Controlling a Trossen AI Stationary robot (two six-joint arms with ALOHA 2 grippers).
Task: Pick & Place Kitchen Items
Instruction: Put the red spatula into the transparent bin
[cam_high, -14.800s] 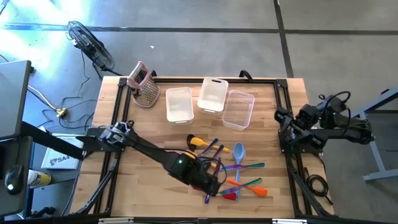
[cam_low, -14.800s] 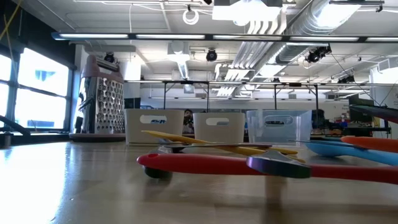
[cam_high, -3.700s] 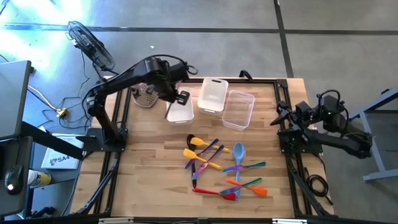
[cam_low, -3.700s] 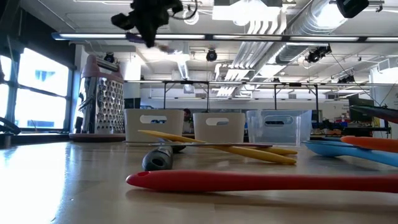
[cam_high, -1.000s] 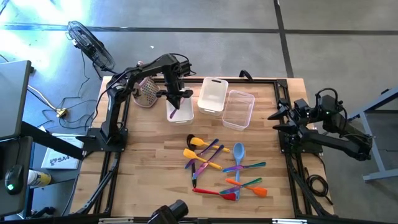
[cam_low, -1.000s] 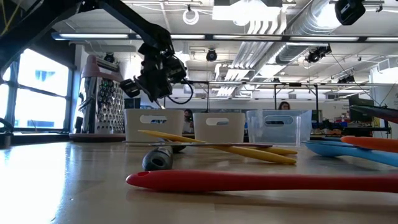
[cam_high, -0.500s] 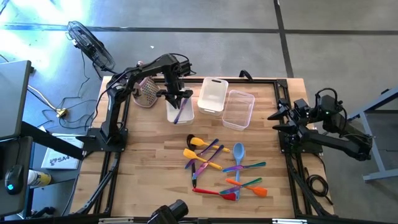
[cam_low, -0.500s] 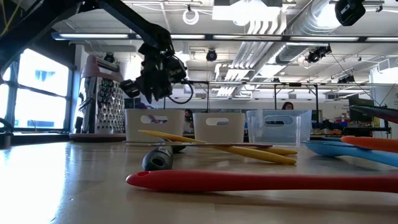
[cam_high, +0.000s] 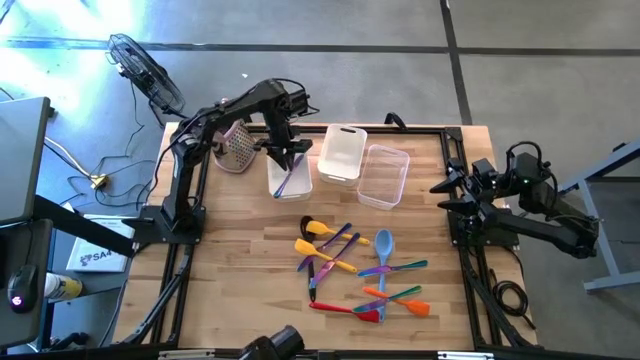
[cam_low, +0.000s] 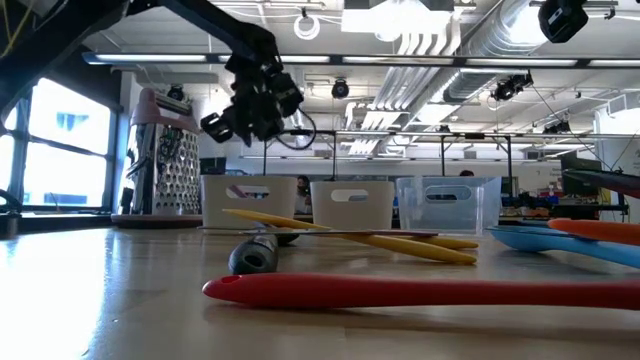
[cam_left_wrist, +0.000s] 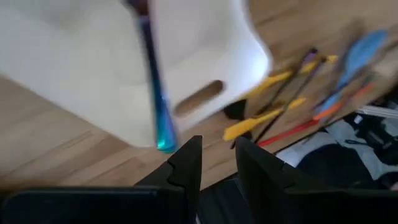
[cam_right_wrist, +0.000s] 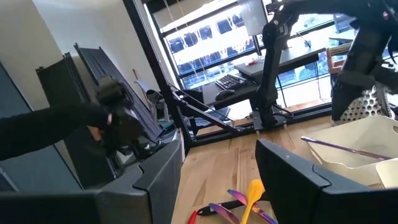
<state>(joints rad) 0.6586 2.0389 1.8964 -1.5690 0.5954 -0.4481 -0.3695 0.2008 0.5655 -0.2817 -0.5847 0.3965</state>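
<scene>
A purple utensil (cam_high: 285, 181) lies slantwise in the left white tub (cam_high: 303, 188), one end up by the rim (cam_left_wrist: 165, 138). My left gripper (cam_high: 283, 158) hangs open just above that tub, nothing between its fingers (cam_left_wrist: 217, 165); the low view shows it high over the tubs (cam_low: 250, 110). The other kitchen items (cam_high: 355, 268) lie in a loose heap on the table's near middle: yellow, purple, blue, orange, red, green and black. My right gripper (cam_right_wrist: 217, 174) waits open at the table's right edge (cam_high: 447, 187).
Two more tubs stand to the right of the left one, a white one (cam_high: 343, 152) and a clear one (cam_high: 385, 176). A pink-topped metal grater (cam_high: 235, 148) stands at the far left corner. Bare wood lies to the left of the heap.
My left gripper has opened and let go of the purple utensil, which hung from it a second ago and has dropped into the left tub, tipping over to lie slantwise. The gripper has then risen above the tub.
</scene>
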